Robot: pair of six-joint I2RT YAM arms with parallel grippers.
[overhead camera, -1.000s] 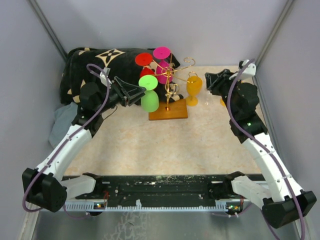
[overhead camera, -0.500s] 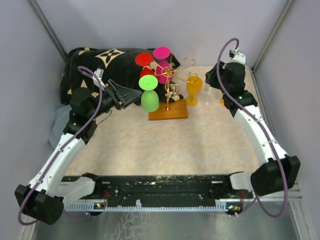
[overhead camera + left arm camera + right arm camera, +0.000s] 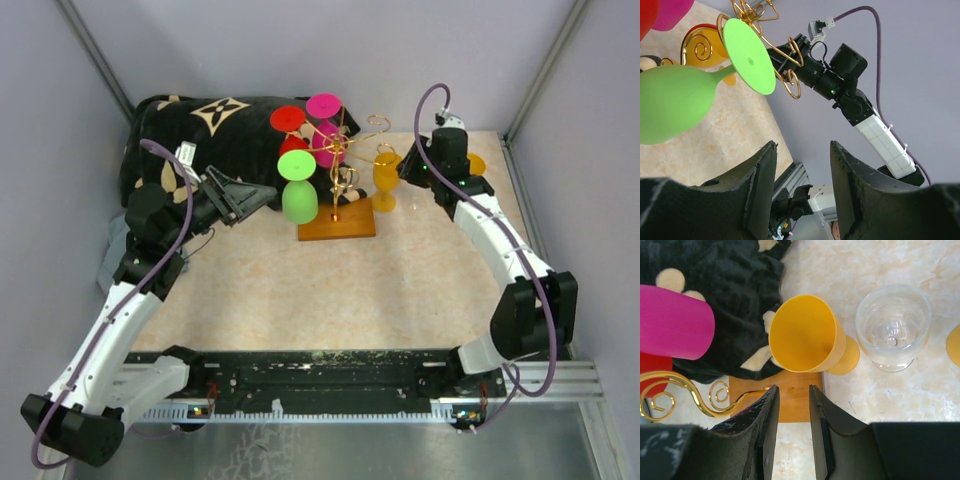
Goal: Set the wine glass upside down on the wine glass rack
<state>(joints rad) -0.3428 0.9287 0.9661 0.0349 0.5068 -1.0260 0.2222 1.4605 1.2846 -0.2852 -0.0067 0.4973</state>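
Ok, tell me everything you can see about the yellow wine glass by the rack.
The yellow wine glass is opaque and plastic-looking, with a deep bowl, stem and round foot. It stands upright and empty on the marbled table, just right of the rack's wooden base, beside a clear glass. The right gripper hovers above it, jaws apart, not gripping it.

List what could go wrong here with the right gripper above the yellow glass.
The clear glass stands close beside the yellow glass; the open right gripper could knock it while closing in.
The wine glass rack has wire arms curling nearby; a lifted glass may snag one.
The open left gripper sits near the hanging green glass; a stray move could unseat it.
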